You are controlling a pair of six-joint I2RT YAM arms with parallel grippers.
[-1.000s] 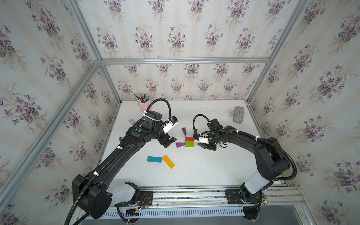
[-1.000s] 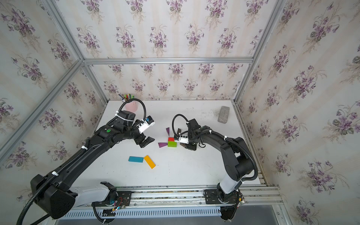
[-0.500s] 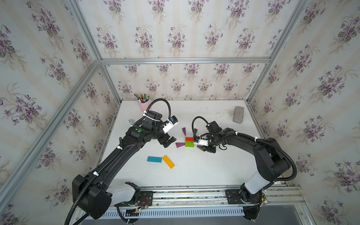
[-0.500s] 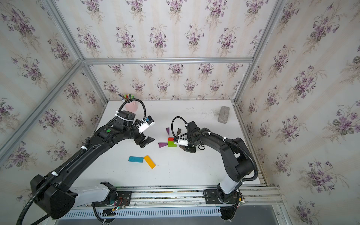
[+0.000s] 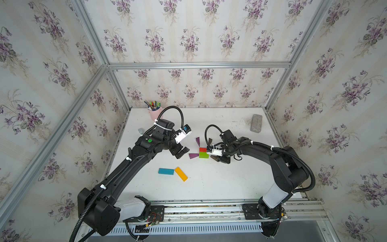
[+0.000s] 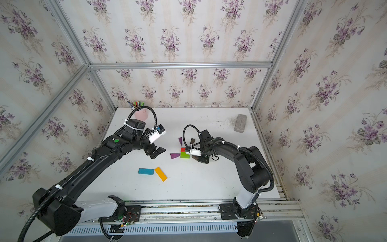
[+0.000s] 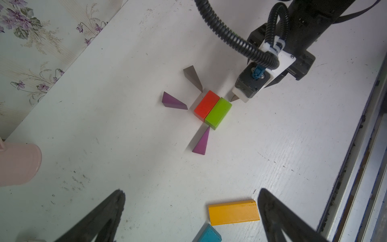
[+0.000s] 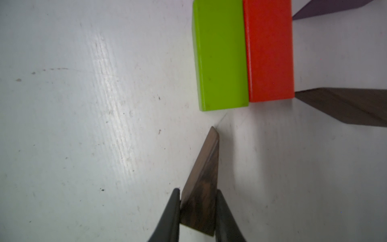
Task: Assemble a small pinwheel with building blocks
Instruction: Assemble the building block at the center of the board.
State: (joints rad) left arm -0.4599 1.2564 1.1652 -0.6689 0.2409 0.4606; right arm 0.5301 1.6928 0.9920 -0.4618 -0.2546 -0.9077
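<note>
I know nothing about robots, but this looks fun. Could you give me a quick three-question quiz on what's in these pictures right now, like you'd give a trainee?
1. True or false: the red block and the green block lie side by side, touching.
2. Pick one: what are the right arm's fingers pinching?
A) a dark brown wedge
B) a yellow bar
C) nothing at all
3. Count: how many purple wedges are in view?

Key: 1 true; 2 A; 3 two.
</note>
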